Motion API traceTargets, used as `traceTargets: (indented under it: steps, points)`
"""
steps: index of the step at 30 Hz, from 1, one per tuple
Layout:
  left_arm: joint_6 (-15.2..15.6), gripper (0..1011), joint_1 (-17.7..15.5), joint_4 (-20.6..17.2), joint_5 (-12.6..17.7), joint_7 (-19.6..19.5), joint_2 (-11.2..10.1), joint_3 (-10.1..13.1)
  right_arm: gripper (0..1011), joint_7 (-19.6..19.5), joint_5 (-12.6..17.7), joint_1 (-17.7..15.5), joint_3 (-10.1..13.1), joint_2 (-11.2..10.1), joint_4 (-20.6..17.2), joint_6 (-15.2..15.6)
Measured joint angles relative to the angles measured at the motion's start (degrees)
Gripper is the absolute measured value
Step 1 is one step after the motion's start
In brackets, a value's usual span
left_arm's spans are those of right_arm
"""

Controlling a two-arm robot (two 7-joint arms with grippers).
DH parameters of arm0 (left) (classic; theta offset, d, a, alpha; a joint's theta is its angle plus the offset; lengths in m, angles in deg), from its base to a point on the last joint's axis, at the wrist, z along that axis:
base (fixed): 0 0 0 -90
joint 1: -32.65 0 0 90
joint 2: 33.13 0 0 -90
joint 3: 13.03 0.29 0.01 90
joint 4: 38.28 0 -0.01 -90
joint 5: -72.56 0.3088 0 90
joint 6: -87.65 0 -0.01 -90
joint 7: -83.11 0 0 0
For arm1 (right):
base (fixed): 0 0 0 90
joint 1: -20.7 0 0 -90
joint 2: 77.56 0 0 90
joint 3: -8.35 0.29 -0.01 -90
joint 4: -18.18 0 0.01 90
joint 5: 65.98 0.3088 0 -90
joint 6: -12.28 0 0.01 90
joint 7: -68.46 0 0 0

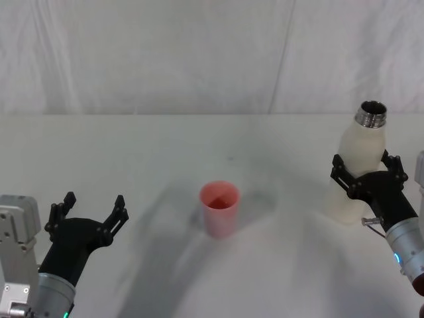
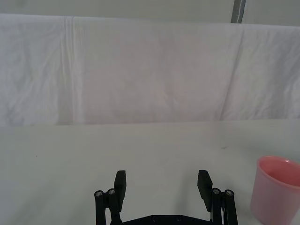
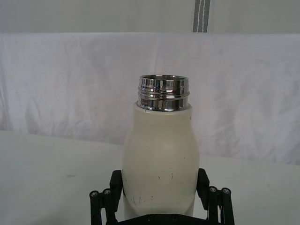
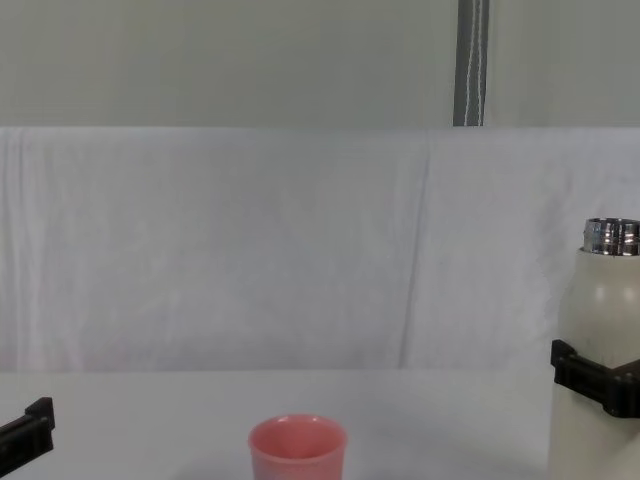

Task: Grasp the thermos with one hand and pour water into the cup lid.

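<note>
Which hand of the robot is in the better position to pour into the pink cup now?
The right hand: its fingers sit on both sides of the upright thermos, to the right of the cup lid. The left hand is open, holding nothing, on the cup's other side.

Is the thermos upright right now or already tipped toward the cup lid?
Upright. The thermos stands on the table with its steel neck pointing up, the right hand open around its body. The cup lid sits apart, to its left.

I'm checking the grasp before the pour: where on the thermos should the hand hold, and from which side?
Take the thermos around its cream body below the rounded shoulders, from the robot's near side, as the right hand is placed to do. The upright walls suit fingers on both flanks; the steel neck stays free.
</note>
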Motion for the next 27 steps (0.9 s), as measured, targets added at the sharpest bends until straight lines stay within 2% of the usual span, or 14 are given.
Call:
traceTargets:
  steps: [7, 27]
  points:
    - [0.00, 1001, 0.00, 0.00, 0.00, 0.00, 0.00, 0.00, 1000, -0.09, 0.09, -0.95, 0.00, -0.13, -1.27, 0.48]
    - [0.00, 1001, 0.00, 0.00, 0.00, 0.00, 0.00, 0.00, 1000, -1.69, -1.18, -6.80, 0.56, -0.49, -7.79, 1.47]
